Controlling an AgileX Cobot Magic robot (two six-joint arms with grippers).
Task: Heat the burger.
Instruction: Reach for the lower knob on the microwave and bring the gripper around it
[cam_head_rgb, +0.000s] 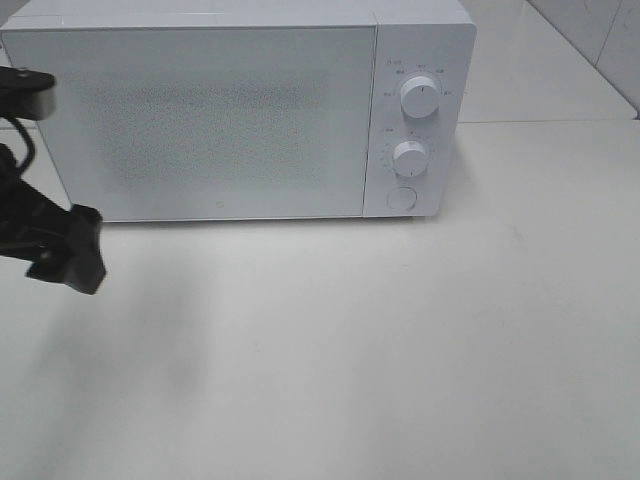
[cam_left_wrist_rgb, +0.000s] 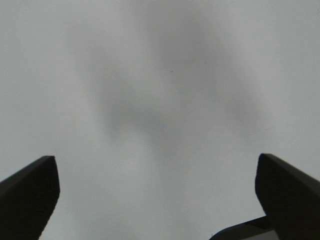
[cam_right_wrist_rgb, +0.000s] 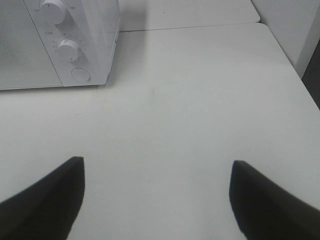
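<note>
Exterior high: burger not seen, maybe inside shut microwave (cam_head_rgb: 200, 120). L claw (cam_left_wrist_rgb: 156, 159) and R claw (cam_right_wrist_rgb: 157, 161) both spread, empty. Button (cam_right_wrist_rgb: 80, 74) ahead of R claw, well apart: press square, gently.

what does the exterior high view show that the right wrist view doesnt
Only exterior high: the whole closed door of the microwave and the left arm at the view's left edge. Only right wrist: the right gripper, open and empty, and the right edge of the table. Both: the upper knob, lower knob, round button and bare tabletop. Neither shows the burger.
</note>
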